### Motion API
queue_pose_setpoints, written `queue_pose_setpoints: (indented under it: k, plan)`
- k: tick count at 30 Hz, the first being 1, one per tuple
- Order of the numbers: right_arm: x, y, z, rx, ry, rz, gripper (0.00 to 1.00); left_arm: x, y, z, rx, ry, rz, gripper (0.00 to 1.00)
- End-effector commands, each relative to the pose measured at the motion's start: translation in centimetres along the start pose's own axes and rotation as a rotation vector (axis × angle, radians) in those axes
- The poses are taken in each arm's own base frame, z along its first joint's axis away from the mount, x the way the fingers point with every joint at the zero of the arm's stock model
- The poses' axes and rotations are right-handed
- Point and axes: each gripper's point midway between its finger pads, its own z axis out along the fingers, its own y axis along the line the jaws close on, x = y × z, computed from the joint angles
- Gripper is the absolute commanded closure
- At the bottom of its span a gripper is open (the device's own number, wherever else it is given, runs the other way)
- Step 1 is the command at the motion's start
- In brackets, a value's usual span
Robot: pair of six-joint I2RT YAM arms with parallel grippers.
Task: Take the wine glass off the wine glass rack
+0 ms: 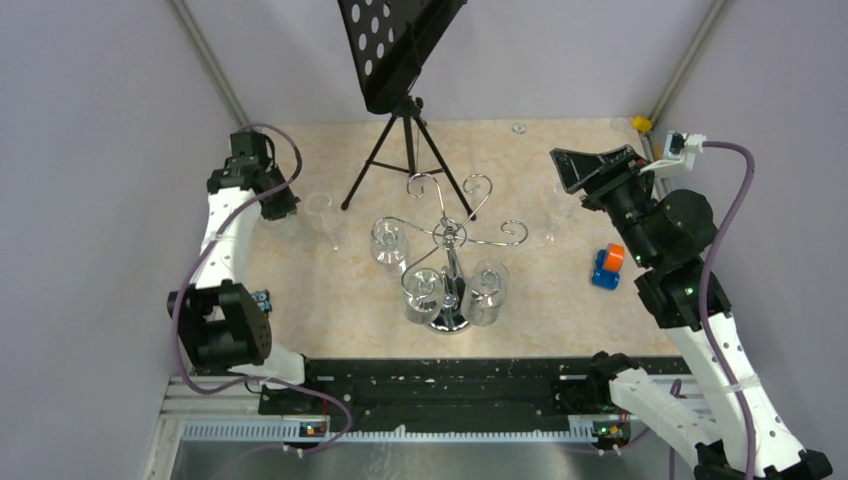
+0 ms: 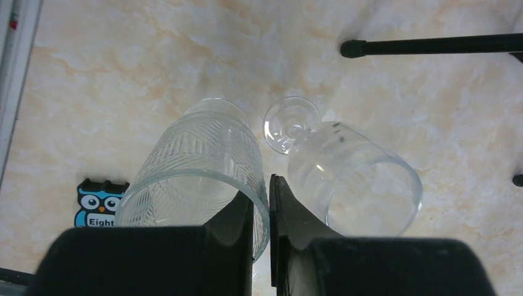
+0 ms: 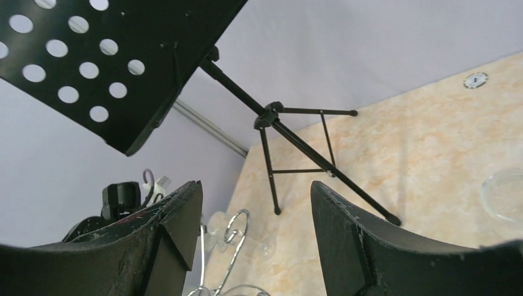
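The chrome wine glass rack stands mid-table with three wine glasses hanging bowl-down from its scroll arms. My left gripper is at the far left, away from the rack. In the left wrist view it is shut on the rim of a patterned wine glass, with one finger inside and one outside. A clear wine glass stands on the table right beside it. My right gripper is open and empty, up at the back right. In its view a scroll arm shows between the fingers.
A black tripod music stand stands at the back centre, its legs near the left gripper. An orange and blue toy lies at the right. An owl sticker lies by the patterned wine glass. Another clear glass stands at the back right.
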Motion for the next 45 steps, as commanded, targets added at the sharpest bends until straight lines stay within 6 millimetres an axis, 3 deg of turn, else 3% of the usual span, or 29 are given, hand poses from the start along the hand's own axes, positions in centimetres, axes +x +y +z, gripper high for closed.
queue_pose_setpoints:
  k: [1, 4, 9, 19, 27, 38, 45]
  plan:
    - [-2.0, 0.9, -0.8, -0.013, -0.052, -0.095, 0.34, -0.8, -1.2, 2.1, 0.053, 0.009, -0.018, 1.00]
    - [-2.1, 0.3, -1.1, 0.004, -0.061, -0.166, 0.34, 0.3, -0.6, 4.1, 0.013, 0.079, -0.013, 1.00]
    - [-2.2, 0.6, -1.2, 0.001, -0.065, -0.107, 0.34, 1.2, 0.4, 6.6, -0.047, 0.129, -0.008, 1.00]
    - [-2.1, 0.6, -1.2, 0.001, -0.058, -0.107, 0.34, 1.6, 1.7, 7.5, -0.066, 0.143, -0.044, 1.00]
    - [-2.0, 0.8, -1.1, -0.008, -0.051, -0.100, 0.34, -0.1, 1.7, 6.5, -0.046, 0.084, -0.068, 1.00]
    - [-1.9, 0.6, -1.2, 0.000, -0.049, -0.101, 0.34, 1.3, 3.0, 9.3, -0.092, 0.168, -0.068, 1.00]
    - [-1.8, 0.5, -1.2, 0.001, -0.046, -0.101, 0.34, 0.6, 3.1, 8.5, -0.098, 0.139, -0.060, 0.77]
